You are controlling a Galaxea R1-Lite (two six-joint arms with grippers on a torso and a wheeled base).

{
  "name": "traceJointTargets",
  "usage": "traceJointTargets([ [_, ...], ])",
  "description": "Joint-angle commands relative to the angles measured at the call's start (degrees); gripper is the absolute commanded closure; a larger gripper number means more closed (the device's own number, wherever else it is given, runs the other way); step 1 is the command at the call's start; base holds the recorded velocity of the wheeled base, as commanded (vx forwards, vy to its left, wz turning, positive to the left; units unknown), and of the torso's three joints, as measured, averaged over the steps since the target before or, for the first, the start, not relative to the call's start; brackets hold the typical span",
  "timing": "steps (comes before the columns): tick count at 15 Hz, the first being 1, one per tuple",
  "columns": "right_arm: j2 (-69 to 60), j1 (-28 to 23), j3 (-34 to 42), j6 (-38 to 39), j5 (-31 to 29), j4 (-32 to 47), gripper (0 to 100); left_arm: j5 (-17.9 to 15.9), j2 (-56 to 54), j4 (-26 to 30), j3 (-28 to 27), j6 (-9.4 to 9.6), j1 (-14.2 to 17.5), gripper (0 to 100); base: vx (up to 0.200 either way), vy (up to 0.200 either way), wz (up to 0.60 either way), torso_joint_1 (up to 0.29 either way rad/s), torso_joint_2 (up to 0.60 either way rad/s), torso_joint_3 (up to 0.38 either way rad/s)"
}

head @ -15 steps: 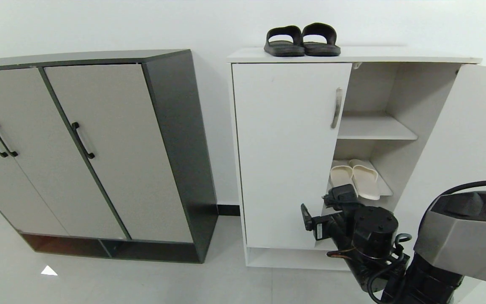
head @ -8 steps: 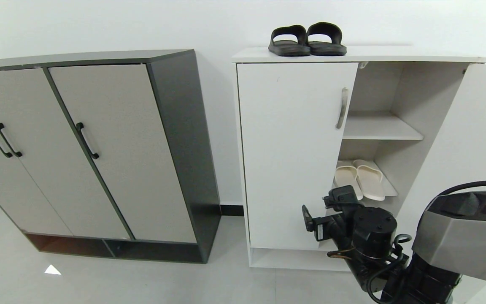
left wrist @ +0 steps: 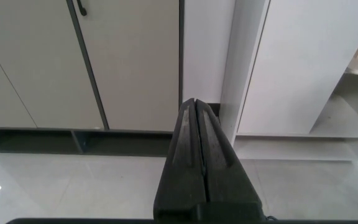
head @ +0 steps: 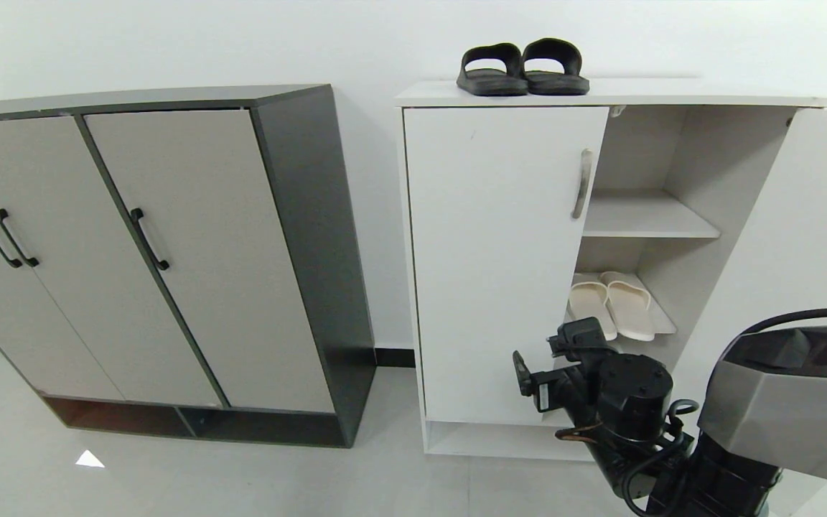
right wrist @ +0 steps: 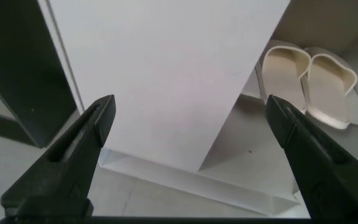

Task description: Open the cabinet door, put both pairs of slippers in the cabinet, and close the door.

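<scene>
My left gripper (left wrist: pixel 194 155) is pressed together and empty, low before the dark cabinet (left wrist: pixel 129 62). At upper centre the black slippers (head: pixel 522 68) sit on top of the white cabinet (head: pixel 672 92); the white pair (head: pixel 611 309) lies inside it, right of centre, just beyond my spread, empty right gripper (right wrist: pixel 189 106). With the door (head: pixel 801 230) open at far right, I judge the black pair comes next: raise a gripper to the top and pinch them.

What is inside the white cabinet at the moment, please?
Cream slippers lie on the lower shelf, below an upper shelf. The shut left door hides the left half of the cabinet.
</scene>
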Motion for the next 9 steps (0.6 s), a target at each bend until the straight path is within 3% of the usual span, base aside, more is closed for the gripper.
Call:
traceJointTargets([
  [1,0.3,0.0,-0.1,0.0,0.0,0.0,0,0.0,0.0,0.0,0.0,-0.04,0.0,100,0.0,0.0,0.0,0.0,0.0,0.0],
  [5,0.3,0.0,0.0,-0.3,0.0,-0.1,0,0.0,0.0,0.0,0.0,-0.04,0.0,100,0.0,0.0,0.0,0.0,0.0,0.0],
  [9,0.4,0.0,0.1,-0.3,0.0,-0.1,0,0.0,0.0,0.0,0.0,-0.04,0.0,100,0.0,0.0,0.0,0.013,-0.2,-0.298],
])
